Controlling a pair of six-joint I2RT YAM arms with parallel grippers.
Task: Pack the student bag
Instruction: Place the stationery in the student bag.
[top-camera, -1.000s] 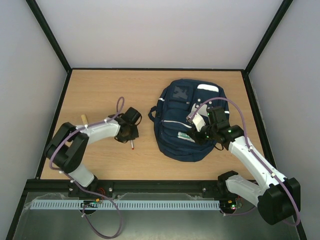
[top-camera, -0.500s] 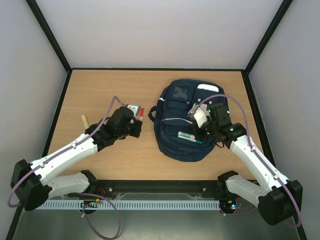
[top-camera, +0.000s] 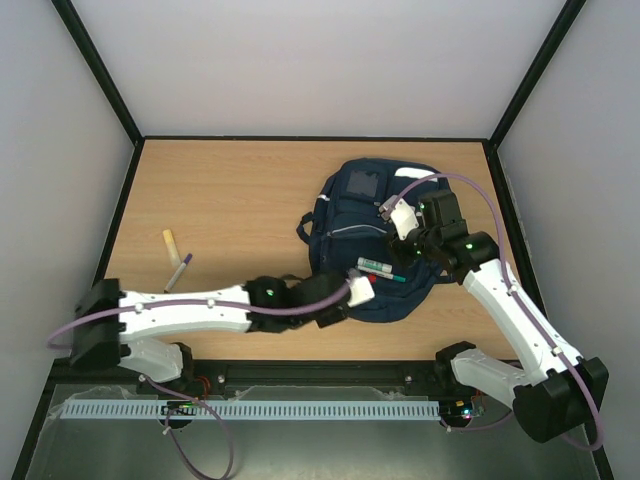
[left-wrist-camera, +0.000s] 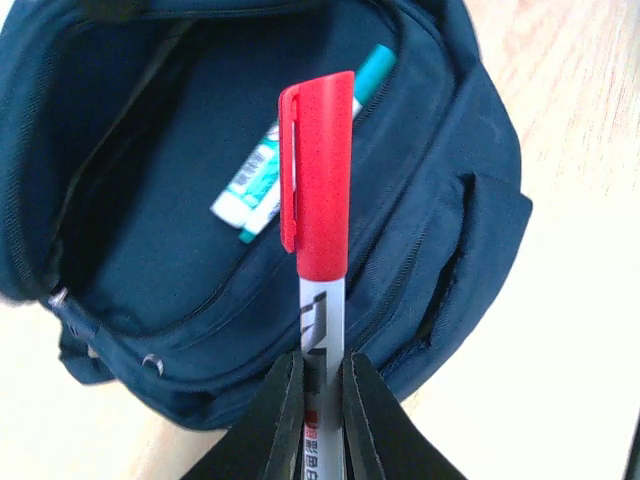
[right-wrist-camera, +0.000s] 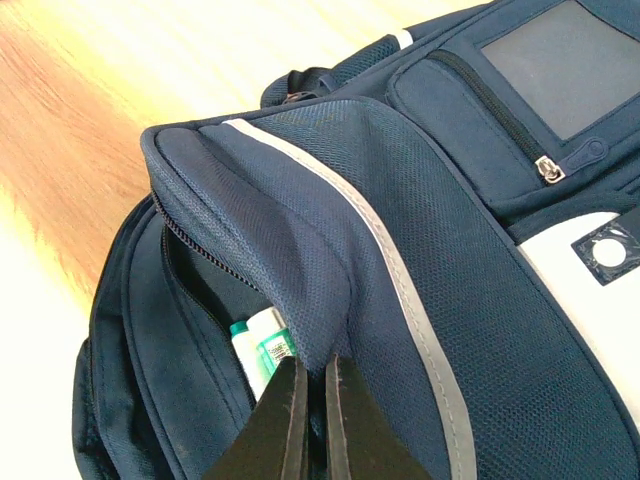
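We log the loading step. The bag (top-camera: 375, 235) lies right of centre on the desk (top-camera: 220, 190). The left end effector (left-wrist-camera: 322, 372) is clamped on a red-capped marker (left-wrist-camera: 322, 190) at the bag's near edge. The right end effector (right-wrist-camera: 310, 385) is pinched on the flap (right-wrist-camera: 300, 260), holding the pocket open. A teal-capped pen (left-wrist-camera: 262, 190) is inside. Next, we judge: carry the marker over the opening and release it.
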